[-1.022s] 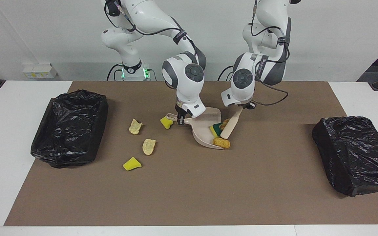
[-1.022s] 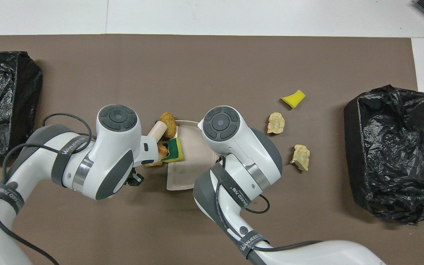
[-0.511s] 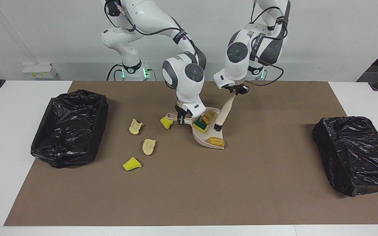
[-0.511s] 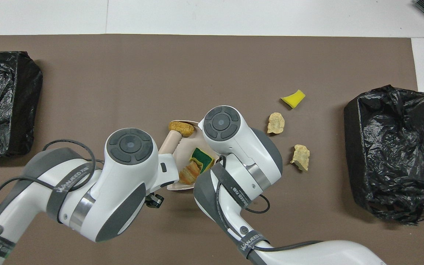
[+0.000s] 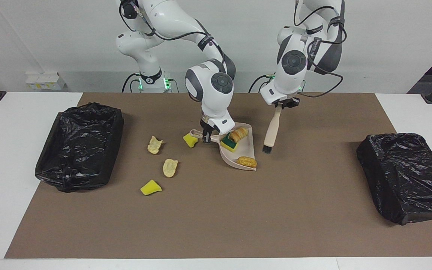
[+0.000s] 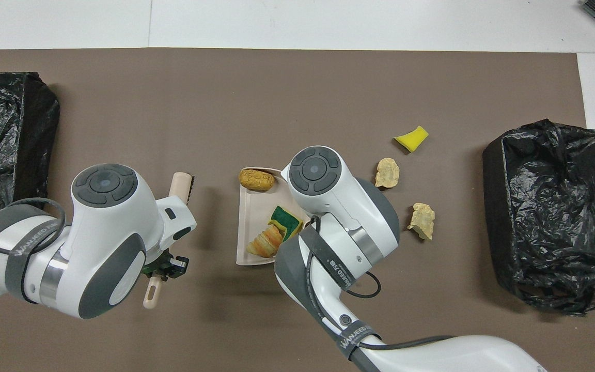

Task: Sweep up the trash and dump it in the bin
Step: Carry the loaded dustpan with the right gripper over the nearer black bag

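Clamped in the left gripper [image 5: 284,105], the beige brush [image 5: 271,131] has been lifted clear of the beige plastic dustpan [image 5: 245,148], held by its handle in the shut right gripper [image 5: 206,137] mid-mat; three scraps are loaded.

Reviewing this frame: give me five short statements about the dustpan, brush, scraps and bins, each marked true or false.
1. The left gripper holds the brush by its handle. True.
2. The dustpan is empty. False: three scraps lie in it, a green-topped sponge and two bread-like pieces.
3. The right gripper grips the dustpan's handle. True.
4. All scraps are in the dustpan. False: four lie on the mat, including a yellow chunk beside the dustpan's handle.
5. Only one bin is on the table. False: there are two black-lined bins, one at each end.
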